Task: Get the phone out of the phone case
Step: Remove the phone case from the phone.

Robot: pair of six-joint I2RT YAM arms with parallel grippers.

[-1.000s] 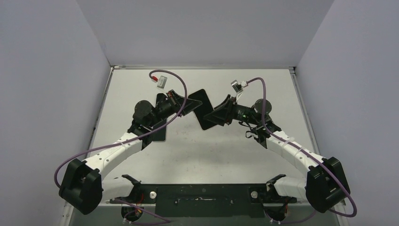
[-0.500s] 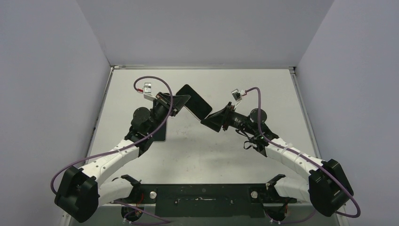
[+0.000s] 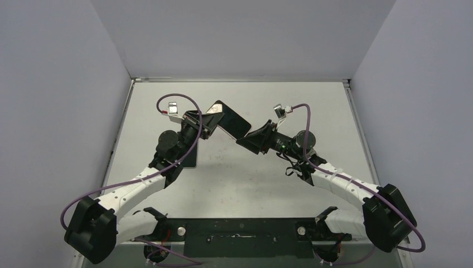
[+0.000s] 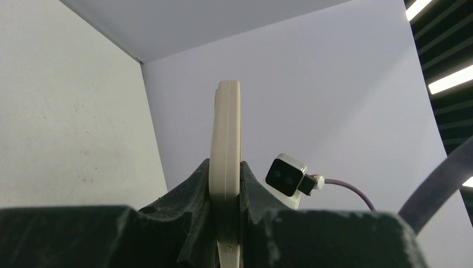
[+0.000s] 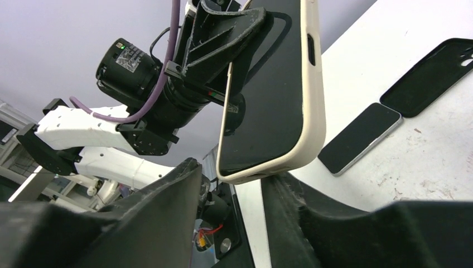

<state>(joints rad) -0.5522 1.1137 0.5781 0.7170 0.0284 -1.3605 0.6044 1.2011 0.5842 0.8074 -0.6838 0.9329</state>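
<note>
Now that your left claw (image 4: 225, 184) has swung the cream-coloured soft phone case (image 5: 313, 106) up and toward the far left, the black-screened phone (image 5: 268, 100) still sits inside it. The case is pinched tight by its edge and held well above the white table (image 5: 429, 156). Your right claw (image 5: 231, 192) is still at the case's lower corner, jaws standing either side of it, and you cannot tell whether they bite yet. I judge nothing is freed, and a firm hold on that corner is what peeling the case back needs.
</note>
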